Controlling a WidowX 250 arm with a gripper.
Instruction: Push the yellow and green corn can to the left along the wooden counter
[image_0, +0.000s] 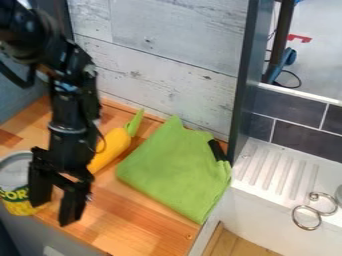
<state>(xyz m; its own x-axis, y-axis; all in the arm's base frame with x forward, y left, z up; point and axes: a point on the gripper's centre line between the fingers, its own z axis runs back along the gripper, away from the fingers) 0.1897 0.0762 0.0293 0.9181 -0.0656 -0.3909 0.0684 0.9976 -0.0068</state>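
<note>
My gripper (55, 212) hangs low over the front part of the wooden counter (127, 210), its two fingers spread well apart with bare wood showing between them, so I have hold of nothing. The can (15, 192) stands upright at the view's left edge, nearest to me; one finger crosses in front of its side, and I cannot tell whether the two touch. Behind me lies the carrot (113, 146), on its side, its green top (135, 122) pointing toward the board wall (160, 55) and its lower end partly hidden by my gripper. The green cloth (174, 167) lies folded and slightly rumpled just beside it, with a black thing (216, 150) at its edge, close to the dark post (244, 75). Past the post I see the white sink's ribbed drainboard (277, 170) and some metal rings (307, 217). I judge that I am at the stage of an empty, opened hand, with no grasp made. A grip on the can would call for a sideways shift to bring my fingers around it without knocking it; one on the carrot, for moving back toward the wall and closing across its narrow body, clear of the cloth.
</note>
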